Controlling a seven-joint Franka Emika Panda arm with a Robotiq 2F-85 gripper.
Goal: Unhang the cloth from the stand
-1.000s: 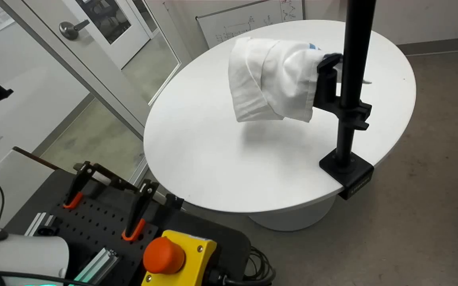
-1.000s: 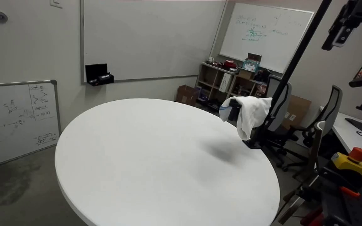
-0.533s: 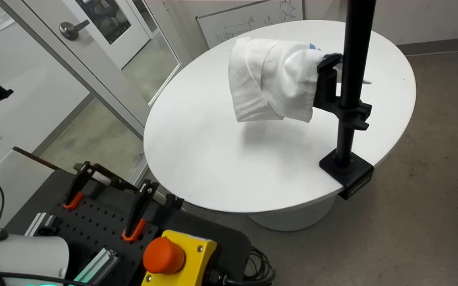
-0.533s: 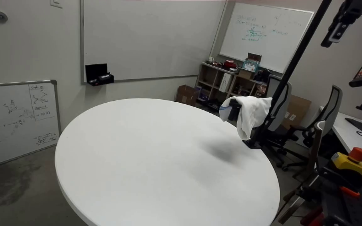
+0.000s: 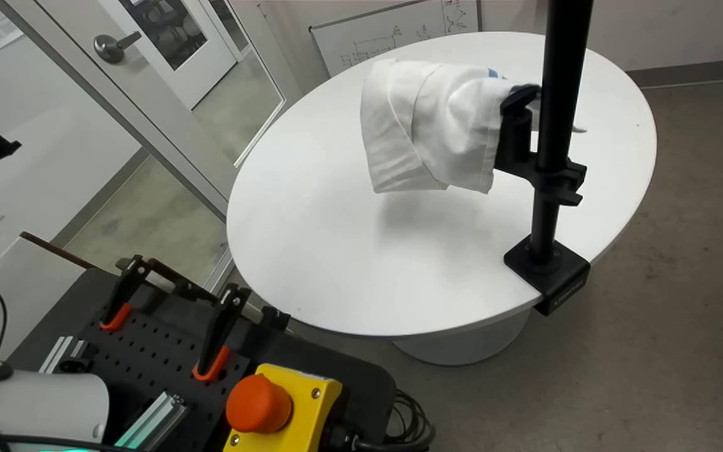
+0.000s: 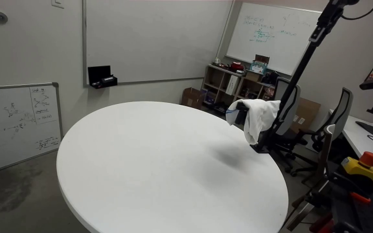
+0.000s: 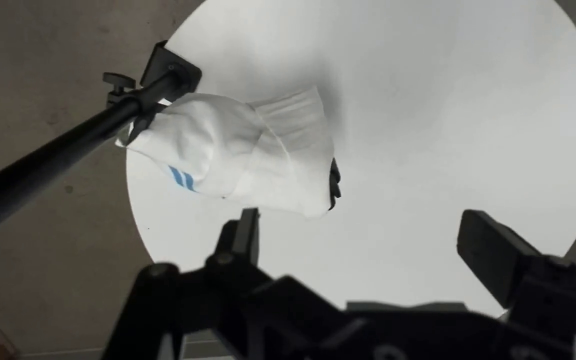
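Note:
The white cloth [image 5: 427, 125] with blue stripes hangs draped over the black stand's side arm, above the table, in both exterior views [image 6: 259, 116]. In the wrist view the cloth [image 7: 248, 150] covers most of that arm; only its dark tip [image 7: 335, 184] shows. The stand's pole [image 5: 556, 113] rises from a clamp at the table edge; it also shows in the wrist view [image 7: 63, 155]. My gripper [image 7: 360, 216] is open and empty, its jaws wide apart. In an exterior view the gripper [image 6: 315, 38] is high above the cloth, overlapping the upper pole.
A round white table [image 5: 311, 263] lies under the cloth. A dark bench with clamps [image 5: 217, 333] and a yellow box with a red button [image 5: 299, 402] is beside it. Chairs [image 6: 332, 119] and a shelf [image 6: 222, 81] stand behind.
In an exterior view my gripper has moved left, from right of the pole to in line with its upper part. The cloth and stand have not moved.

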